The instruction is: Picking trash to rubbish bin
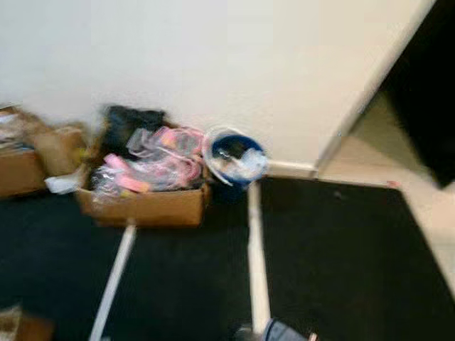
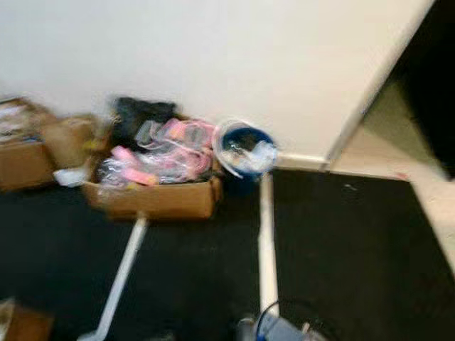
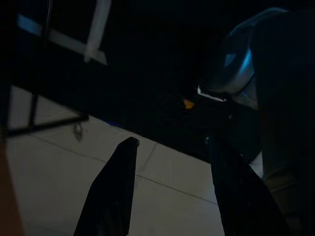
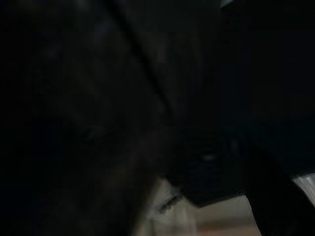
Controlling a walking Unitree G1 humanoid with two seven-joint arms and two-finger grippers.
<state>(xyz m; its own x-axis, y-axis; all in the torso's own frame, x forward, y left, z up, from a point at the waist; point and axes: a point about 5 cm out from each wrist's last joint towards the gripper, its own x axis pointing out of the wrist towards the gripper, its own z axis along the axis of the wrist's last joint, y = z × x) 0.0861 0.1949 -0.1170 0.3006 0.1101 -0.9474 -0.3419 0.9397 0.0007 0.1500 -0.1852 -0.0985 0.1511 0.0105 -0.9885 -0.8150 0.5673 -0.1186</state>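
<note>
A bin point(image 1: 235, 160) stands against the far wall point(image 1: 213, 64), just right of a box point(image 1: 146, 202) heaped with packets point(image 1: 160, 163)

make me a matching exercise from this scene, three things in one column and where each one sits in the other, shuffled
Things:
1. blue bin
2. box of pink and clear packets
3. black mat

Places:
A. on the floor, filling the space right of the white strip
B. against the wall, just right of the packet box
C. against the wall, between the bin and the other cardboard boxes

Pairs: 1-B, 2-C, 3-A
</note>
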